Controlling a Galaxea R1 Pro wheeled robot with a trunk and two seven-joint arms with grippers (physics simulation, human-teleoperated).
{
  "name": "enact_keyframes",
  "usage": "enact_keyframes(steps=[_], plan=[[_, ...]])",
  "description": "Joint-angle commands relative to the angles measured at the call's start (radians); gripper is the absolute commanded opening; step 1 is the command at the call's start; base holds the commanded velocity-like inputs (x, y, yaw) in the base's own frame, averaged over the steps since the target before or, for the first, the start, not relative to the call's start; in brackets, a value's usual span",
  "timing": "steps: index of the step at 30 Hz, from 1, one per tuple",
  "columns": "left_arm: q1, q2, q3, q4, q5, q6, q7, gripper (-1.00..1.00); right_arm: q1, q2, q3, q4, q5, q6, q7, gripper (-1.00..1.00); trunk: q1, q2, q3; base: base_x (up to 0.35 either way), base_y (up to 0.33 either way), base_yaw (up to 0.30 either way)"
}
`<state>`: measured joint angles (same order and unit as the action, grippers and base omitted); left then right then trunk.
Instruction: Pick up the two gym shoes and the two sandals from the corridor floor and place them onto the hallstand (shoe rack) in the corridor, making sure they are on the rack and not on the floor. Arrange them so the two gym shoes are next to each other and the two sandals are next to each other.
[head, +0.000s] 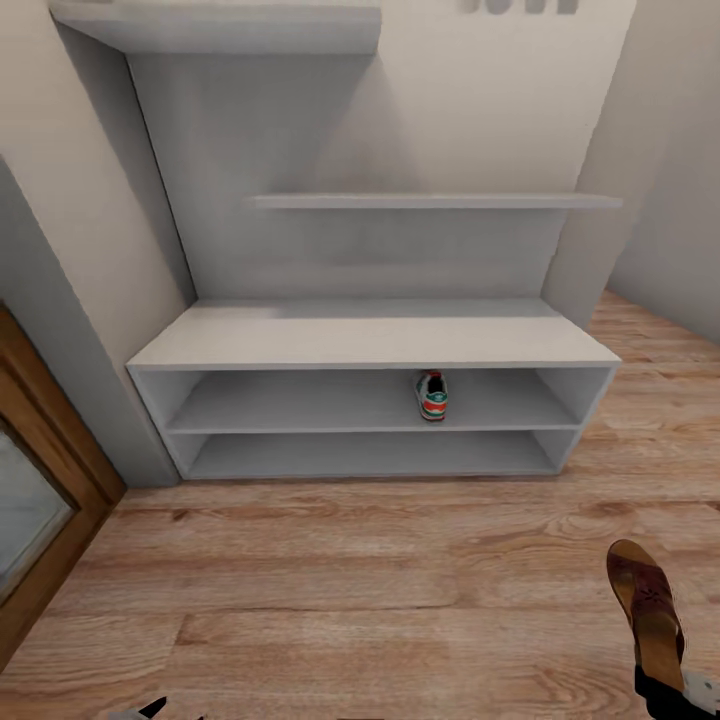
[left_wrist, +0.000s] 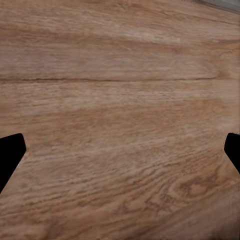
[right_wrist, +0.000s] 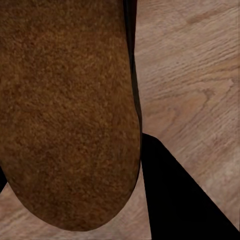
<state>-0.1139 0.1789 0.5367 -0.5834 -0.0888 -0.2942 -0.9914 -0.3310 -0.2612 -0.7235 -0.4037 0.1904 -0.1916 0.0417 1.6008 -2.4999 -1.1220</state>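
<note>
— Sandal (head: 645, 608), one item: where does it sit?
— Low at the right of the head view, dark brown with a tan insole, raised above the corridor floor (head: 330, 580) and pointing toward the hallstand (head: 370, 345). Its rear end meets the right gripper (head: 672, 690) at the frame's lower right corner. In the right wrist view the sandal's brown sole (right_wrist: 70, 110) takes up most of the picture, with a black finger (right_wrist: 175, 195) tight against its edge (so the claw is pinching the sandal).
— Gym shoe, entries?
— One gym shoe (head: 432, 395), white with green stripes and a red-orange heel, stands on the upper open tier of the hallstand, right of centre, heel toward the camera. It touches no other item.
— Hallstand itself?
— Pale grey-white bench with two open tiers, a flat top, and two staggered floating shelves (head: 430, 201) above, set against the wall. A wood-framed door (head: 40, 480) stands to its left.
— Left gripper?
— The left wrist view looks down on wood-grain planks (left_wrist: 120, 115); two black fingertips (left_wrist: 10, 155) sit at opposite edges of that picture, spread wide apart with nothing between them. In the head view a dark sliver of the left gripper (head: 152, 709) shows at the bottom edge.
</note>
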Motion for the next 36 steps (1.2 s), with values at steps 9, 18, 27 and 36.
enact_keyframes(steps=[9,18,27,36], plan=[[-0.001,-0.003,0.006,0.0,-0.009,-0.005,-0.005,1.0,-0.002,0.0,-0.009,0.002,0.006,-0.006,0.004,-1.0,0.0,0.0,-0.001,-0.027,0.303,0.0],[-0.001,-0.007,0.006,-0.001,-0.009,-0.006,-0.006,1.0,-0.001,0.0,-0.008,0.002,0.007,-0.006,0.004,-1.0,0.0,0.0,-0.001,0.0,0.303,0.0],[-0.001,-0.011,0.007,-0.002,-0.009,-0.008,-0.006,1.0,-0.001,0.0,-0.009,0.0,0.006,-0.006,0.006,-1.0,0.0,0.0,-0.001,0.0,0.289,0.0],[-0.002,-0.011,0.009,-0.011,-0.009,-0.005,-0.005,1.0,0.0,0.036,-0.008,-0.004,0.006,-0.005,0.003,-1.0,0.0,0.0,-0.001,-0.107,0.206,0.0]])
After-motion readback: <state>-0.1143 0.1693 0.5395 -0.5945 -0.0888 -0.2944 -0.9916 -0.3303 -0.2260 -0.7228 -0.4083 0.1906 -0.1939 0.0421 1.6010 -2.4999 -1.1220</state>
